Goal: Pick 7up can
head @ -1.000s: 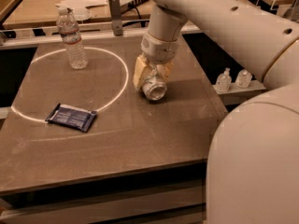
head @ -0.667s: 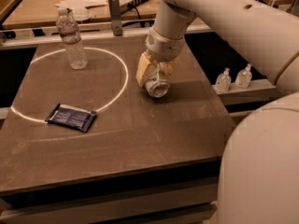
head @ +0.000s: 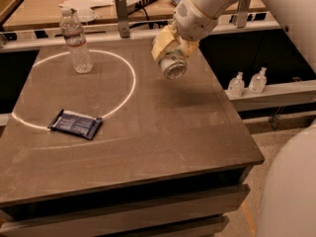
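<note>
Robot body: a broad white rounded shell fills the near right corner.
Table: a dark brown flat-topped table with drawer fronts under its near edge.
Packet: a dark blue flat foil snack packet lies on the near left part of the table, on the line of the ring.
Ring: a thin white circle marked on the left half of the table top.
Gripper: the cream-fingered two-finger gripper hangs over the far right part of the table, clamped around the can.
Task object: the small silver aluminium 7up can sits between the fingers, tilted, with its round end facing the camera; it is outside the ring, to its right.
Arm: the white jointed arm reaches in from the upper right.
Side shelf: two small clear pump bottles stand beside each other, right of the table.
Bottle: a clear plastic water bottle stands upright inside the ring's far edge, well apart from the can.
Post: a grey metal upright at the table's far edge.
Background: a light wooden bench with papers on it.
</note>
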Robot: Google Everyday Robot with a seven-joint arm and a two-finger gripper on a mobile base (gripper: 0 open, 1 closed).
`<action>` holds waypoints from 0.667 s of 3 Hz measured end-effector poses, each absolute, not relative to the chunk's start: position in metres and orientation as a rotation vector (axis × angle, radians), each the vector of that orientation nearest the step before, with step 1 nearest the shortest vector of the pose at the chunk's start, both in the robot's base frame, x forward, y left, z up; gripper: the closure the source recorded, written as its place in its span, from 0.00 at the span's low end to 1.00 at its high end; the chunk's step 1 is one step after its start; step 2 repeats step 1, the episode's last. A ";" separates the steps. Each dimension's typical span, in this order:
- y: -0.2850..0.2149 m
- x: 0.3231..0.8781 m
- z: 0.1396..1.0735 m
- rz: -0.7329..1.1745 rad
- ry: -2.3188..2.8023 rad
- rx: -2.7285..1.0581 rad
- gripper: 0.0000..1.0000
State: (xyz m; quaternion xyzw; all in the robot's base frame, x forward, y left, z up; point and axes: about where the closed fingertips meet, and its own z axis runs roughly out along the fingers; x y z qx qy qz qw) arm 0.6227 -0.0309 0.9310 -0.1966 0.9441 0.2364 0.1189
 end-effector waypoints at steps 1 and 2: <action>-0.031 0.623 0.931 0.691 2.761 -0.575 1.00; -0.031 0.623 0.931 0.691 2.761 -0.575 1.00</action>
